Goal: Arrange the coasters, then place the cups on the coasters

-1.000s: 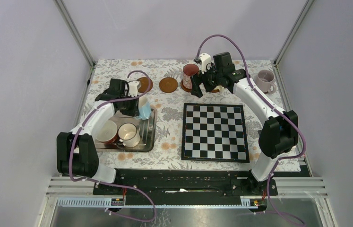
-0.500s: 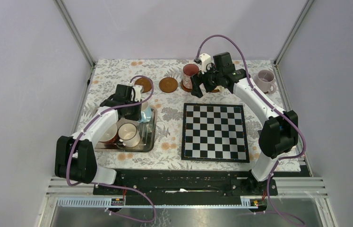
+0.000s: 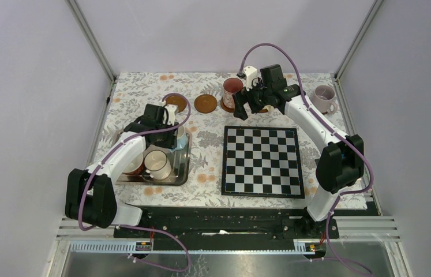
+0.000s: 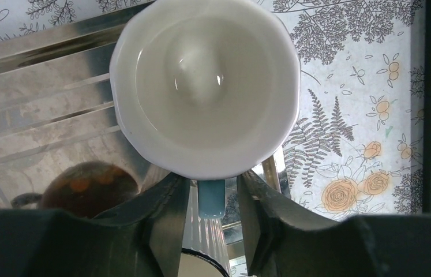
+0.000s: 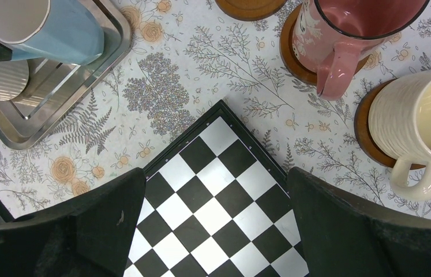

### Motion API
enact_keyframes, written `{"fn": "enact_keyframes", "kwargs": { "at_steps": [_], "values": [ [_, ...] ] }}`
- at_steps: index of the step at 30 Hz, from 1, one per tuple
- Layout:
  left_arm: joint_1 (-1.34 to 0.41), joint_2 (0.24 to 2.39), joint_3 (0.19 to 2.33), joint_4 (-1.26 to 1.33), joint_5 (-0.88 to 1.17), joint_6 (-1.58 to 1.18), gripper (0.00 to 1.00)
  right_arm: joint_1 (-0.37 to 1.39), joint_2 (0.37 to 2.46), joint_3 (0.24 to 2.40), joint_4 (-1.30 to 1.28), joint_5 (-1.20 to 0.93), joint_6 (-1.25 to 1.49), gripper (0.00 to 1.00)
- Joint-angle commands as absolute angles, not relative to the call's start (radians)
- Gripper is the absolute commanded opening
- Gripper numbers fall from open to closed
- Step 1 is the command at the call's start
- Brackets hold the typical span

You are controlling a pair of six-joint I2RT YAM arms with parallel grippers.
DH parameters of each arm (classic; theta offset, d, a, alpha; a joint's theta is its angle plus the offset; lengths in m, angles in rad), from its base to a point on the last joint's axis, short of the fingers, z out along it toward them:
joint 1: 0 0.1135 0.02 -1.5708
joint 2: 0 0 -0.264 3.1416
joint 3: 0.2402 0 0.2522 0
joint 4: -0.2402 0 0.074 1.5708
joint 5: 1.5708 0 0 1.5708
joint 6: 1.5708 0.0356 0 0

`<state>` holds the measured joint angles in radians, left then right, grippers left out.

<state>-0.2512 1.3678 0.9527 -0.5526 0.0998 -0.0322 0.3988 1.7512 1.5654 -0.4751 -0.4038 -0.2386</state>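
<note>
Looking through left wrist view, you find left gripper (image 4: 211, 190) part open astride handle (image 4: 211, 199) of blue mug (image 4: 204, 86), slim gap each side (no pinch visible). Mug upright at tray's (image 4: 28, 115) far right corner, base hidden under own rim. Right gripper (image 5: 216, 179) spread wide, empty, above chessboard (image 5: 201, 196) corner. Pink mug (image 5: 340, 34) on coaster (image 5: 288, 49), cream mug (image 5: 415, 115) likewise, both cut off by frame. Red mug (image 3: 131, 164) mostly hidden under left arm.
</note>
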Motion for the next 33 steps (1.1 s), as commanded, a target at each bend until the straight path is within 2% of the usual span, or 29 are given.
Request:
{"fn": "enact_keyframes", "kwargs": {
  "at_steps": [1, 6, 24, 33],
  "values": [
    [-0.26, 1.335, 0.977, -0.567, 0.093, -0.041, 0.43, 0.394, 1.698, 1.565, -0.471, -0.399, -0.233, 1.0],
    [-0.272, 1.322, 0.983, -0.625, 0.111, -0.033, 0.52, 0.394, 1.693, 1.564, -0.47, -0.399, -0.235, 1.0],
    [-0.321, 1.331, 0.983, -0.636, 0.276, -0.011, 0.53, 0.394, 1.72, 1.565, -0.481, -0.437, -0.2, 1.0],
    [-0.319, 1.308, 1.04, -0.612, 0.309, -0.02, 0.69, 0.412, 1.739, 1.577, -0.491, -0.463, -0.162, 1.0]
  ]
}}
